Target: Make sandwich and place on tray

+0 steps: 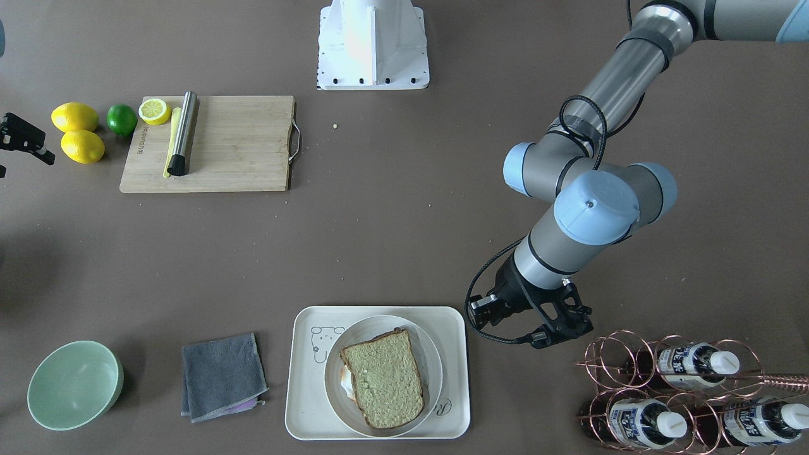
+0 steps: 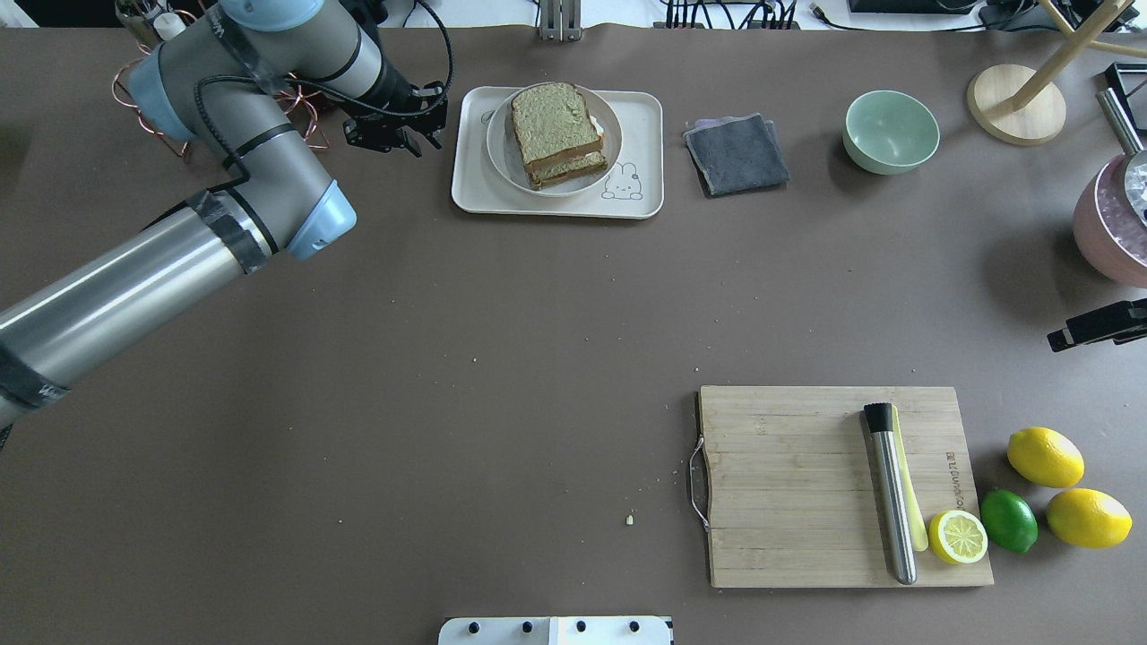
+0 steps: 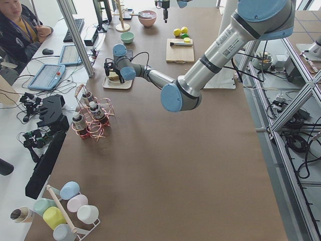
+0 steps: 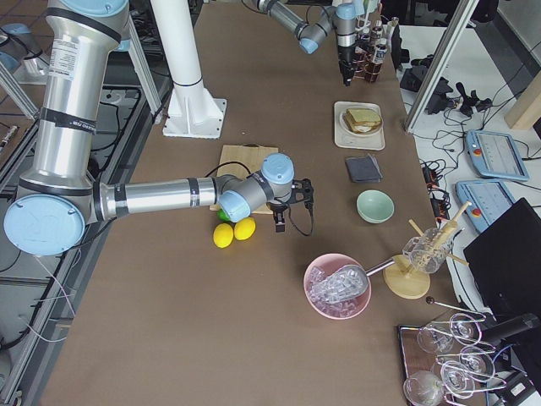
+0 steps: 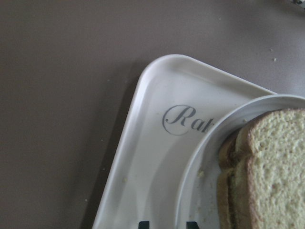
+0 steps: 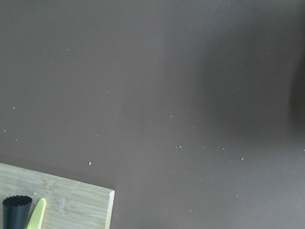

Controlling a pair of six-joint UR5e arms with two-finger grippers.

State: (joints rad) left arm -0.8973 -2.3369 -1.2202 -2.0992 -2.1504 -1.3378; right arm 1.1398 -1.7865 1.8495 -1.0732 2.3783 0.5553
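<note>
Sandwich (image 1: pixel 385 379) of two brown-crusted bread slices, with white egg showing at one edge, is seen lying on a round white plate (image 1: pixel 370 325). The plate is set inside the cream tray (image 1: pixel 306 404). The left gripper (image 2: pixel 392 139) is held just beside one short end of the tray, off its rim. In its wrist view two dark fingertips (image 5: pixel 143 224) are seen apart, with nothing gripped between them. The right gripper (image 1: pixel 25 139) is seen well apart from the tray, as are a wooden cutting board (image 1: pixel 240 145) and two lemons (image 1: pixel 74 117). Its fingers are apart. A folded grey cloth (image 1: pixel 221 376) is laid near the tray's other short end, and a pale green bowl (image 1: pixel 74 385) is set farther from the tray on that same side.
</note>
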